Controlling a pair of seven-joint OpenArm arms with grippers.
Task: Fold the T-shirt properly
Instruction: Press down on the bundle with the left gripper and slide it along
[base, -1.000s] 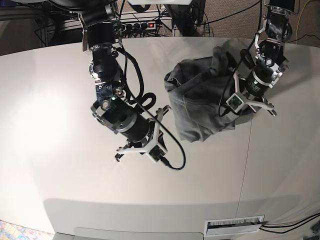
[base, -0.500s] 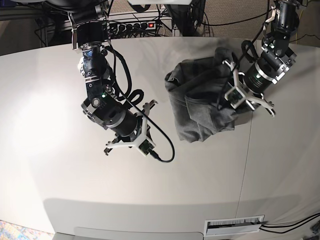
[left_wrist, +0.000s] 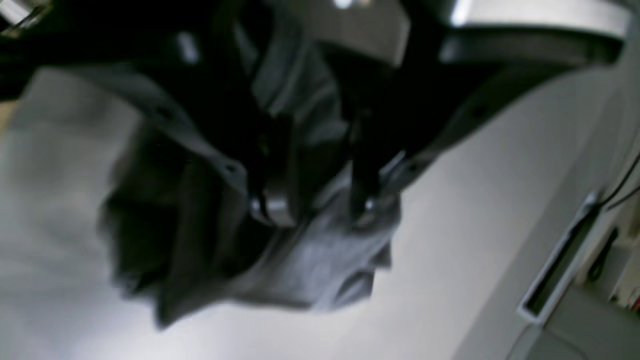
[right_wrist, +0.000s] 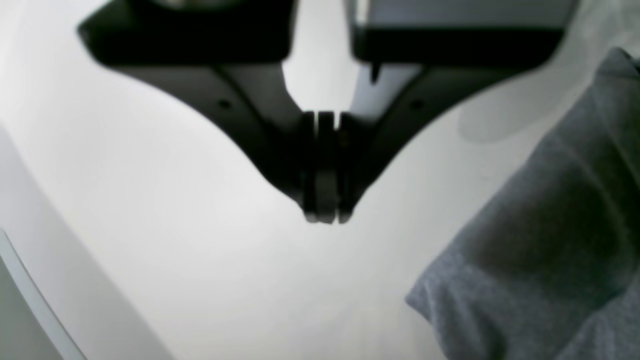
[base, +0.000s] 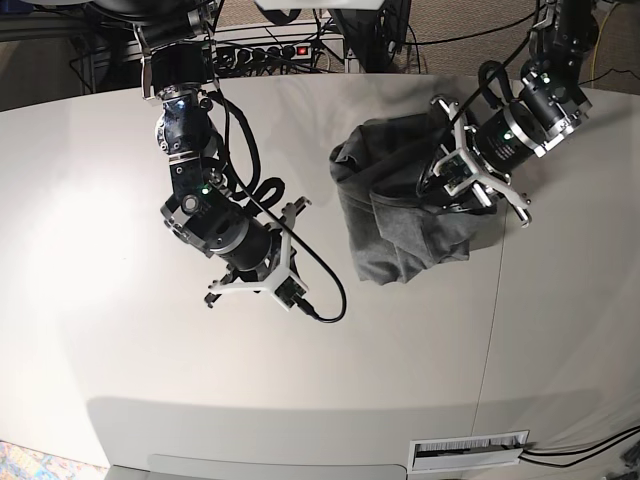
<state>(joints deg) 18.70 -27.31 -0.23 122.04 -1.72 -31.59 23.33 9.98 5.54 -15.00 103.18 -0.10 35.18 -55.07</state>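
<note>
Nearest to the base camera, at about 6 o'clock on the white table, there is only a slotted vent in the surface – no box, bin or tray shows in any view, so nothing is held in a container.

Further in, at about 9 o'clock from the table's middle, the right gripper hangs over bare table. Its jaws are pressed together with nothing between them, as the right wrist view shows clearly; the cloth lies well apart from it, at its 3 o'clock. Against the picture of one second ago, this arm has barely moved.

Farther still, at about 2 o'clock, the T-shirt lies in a crumpled heap, not spread out. The left gripper is now over the right part of the heap, more inward than a second ago. In the left wrist view its fingers stand apart, with grey cloth bunched between and around them – the picture is blurred, so I cannot tell if the cloth is really pinched.

I judge the folding is hardly begun: the shirt must first be opened flat
</note>
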